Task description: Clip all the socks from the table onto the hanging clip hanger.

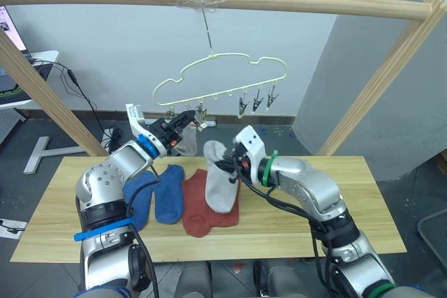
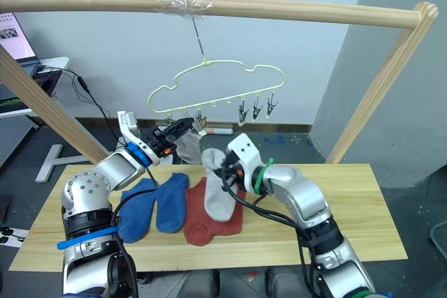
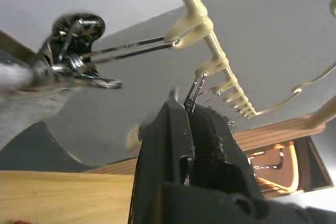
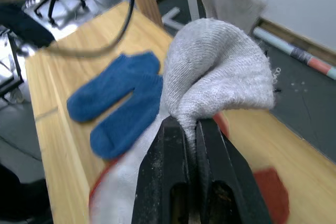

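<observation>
Right wrist view: right gripper [image 4: 190, 129] pinches a grey sock [image 4: 218, 72] lifted off the table [image 1: 363, 214]. Left gripper [image 1: 183, 121] squeezes a clip [image 3: 193, 94] on the clip hanger [image 1: 223, 82]. Next, probably: feed the cuff into the clip.

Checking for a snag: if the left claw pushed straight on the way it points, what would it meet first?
Likely a metal clip of the clip hanger. In the left wrist view that clip hangs right at the tips of the shut left claw, possibly already pinched. Depth is unclear.
</observation>
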Controlling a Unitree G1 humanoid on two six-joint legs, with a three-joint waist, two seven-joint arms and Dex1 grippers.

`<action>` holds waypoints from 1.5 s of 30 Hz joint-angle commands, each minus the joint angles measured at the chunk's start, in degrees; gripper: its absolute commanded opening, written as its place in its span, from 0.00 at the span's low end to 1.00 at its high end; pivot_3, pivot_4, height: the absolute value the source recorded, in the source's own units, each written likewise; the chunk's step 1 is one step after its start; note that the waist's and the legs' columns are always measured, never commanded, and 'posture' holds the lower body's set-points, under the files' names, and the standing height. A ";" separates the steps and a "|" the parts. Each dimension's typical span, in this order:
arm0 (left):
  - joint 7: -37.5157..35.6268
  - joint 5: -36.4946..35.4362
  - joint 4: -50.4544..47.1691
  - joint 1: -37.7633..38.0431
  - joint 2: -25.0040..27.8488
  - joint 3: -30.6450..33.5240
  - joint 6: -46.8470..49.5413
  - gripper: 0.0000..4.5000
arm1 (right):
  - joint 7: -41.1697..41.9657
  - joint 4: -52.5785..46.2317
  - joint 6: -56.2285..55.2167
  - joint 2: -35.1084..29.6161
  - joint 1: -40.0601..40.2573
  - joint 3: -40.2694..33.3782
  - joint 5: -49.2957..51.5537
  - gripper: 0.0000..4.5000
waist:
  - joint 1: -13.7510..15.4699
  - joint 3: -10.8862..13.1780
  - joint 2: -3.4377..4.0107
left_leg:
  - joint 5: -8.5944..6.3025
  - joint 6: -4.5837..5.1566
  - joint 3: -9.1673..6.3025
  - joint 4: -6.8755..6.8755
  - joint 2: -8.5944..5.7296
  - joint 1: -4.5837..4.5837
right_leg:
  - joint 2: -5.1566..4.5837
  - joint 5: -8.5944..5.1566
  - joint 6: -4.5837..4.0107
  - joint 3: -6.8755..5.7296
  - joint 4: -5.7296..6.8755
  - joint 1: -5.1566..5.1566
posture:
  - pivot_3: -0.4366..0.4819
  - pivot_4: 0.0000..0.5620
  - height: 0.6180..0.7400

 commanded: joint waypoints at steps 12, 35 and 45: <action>3.00 -6.48 -5.78 4.30 0.40 -0.50 3.92 0.00 | -0.37 -2.14 1.78 -0.30 -3.02 -4.30 5.76 0.00 | 0.96 0.00 0.01 | -0.01 0.00 -0.02 -0.15 0.01 0.00 | 0.01 -0.06 -0.08 -0.03 -0.04 -0.04 | 0.76 0.28 1.00; -0.10 9.42 -19.29 14.40 10.54 -9.44 -8.21 0.80 | -1.28 0.02 -0.80 0.35 -2.50 -1.34 4.76 0.18 | 0.91 0.03 0.04 | -0.01 -0.02 0.02 -0.38 0.02 -0.05 | 0.01 -0.12 -0.17 0.01 -0.14 -0.18 | 0.77 0.27 1.00; -15.07 7.55 -25.04 22.17 18.70 -7.89 -13.82 0.80 | -0.76 2.67 -8.51 -3.55 0.28 2.87 -0.35 0.97 | 2.27 0.05 0.06 | -0.01 -0.03 0.10 -0.77 0.04 -0.03 | -0.03 -0.27 -0.31 -0.08 -0.18 -0.31 | 0.81 0.26 1.00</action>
